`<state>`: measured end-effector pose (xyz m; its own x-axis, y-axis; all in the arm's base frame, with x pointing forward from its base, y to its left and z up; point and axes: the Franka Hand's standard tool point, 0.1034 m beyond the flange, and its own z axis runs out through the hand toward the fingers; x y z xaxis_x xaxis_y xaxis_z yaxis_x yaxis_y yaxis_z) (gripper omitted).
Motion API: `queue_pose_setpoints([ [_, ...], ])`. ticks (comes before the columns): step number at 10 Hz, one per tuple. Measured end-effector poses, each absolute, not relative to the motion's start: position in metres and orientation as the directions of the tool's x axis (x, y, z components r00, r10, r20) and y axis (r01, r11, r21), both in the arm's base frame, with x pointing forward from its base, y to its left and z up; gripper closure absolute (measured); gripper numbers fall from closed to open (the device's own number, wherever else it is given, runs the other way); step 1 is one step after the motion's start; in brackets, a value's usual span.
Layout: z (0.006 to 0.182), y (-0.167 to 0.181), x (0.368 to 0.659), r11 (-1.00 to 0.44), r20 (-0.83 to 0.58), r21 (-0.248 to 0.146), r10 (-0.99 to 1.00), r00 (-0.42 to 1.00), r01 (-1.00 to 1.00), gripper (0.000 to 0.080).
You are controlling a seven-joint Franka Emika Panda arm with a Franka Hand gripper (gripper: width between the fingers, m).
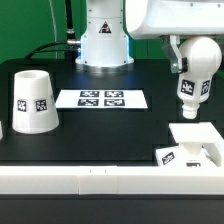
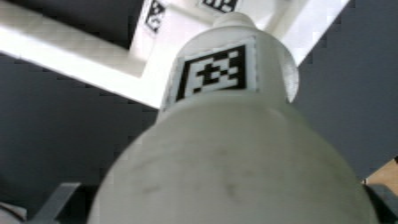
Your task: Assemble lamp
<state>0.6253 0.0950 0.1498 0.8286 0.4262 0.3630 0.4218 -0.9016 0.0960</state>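
I have the bulb (image 1: 192, 88) up in the air on the exterior view's right, hanging upright with its round head on top and its narrow end pointing down. The gripper (image 2: 217, 200) has it by the head. In the wrist view the dark fingers (image 2: 54, 203) sit on either side of the wide white body and pinch the bulb between them. The bulb's square tag (image 2: 222, 70) faces the wrist camera, on the neck below the head.

Straight under the bulb sits the small stepped base (image 1: 196, 140) on the black table (image 1: 110, 140), near the front edge. From the exterior view I read the bulb's lower end as just above the base and apart from it, though the gap is slim.

The tapered shade (image 1: 35, 100) stands on its own at the exterior view's left, wide end down, well apart from the arm. Between the shade and the bulb, the marker board (image 1: 100, 98) lies flat on the table.
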Motion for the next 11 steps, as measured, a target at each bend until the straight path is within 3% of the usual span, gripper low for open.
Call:
queue_pose_setpoints([
  [11, 0.14, 0.096, 0.648, -0.89, 0.361, 0.101, 0.449, 0.818, 0.444, 0.0223],
])
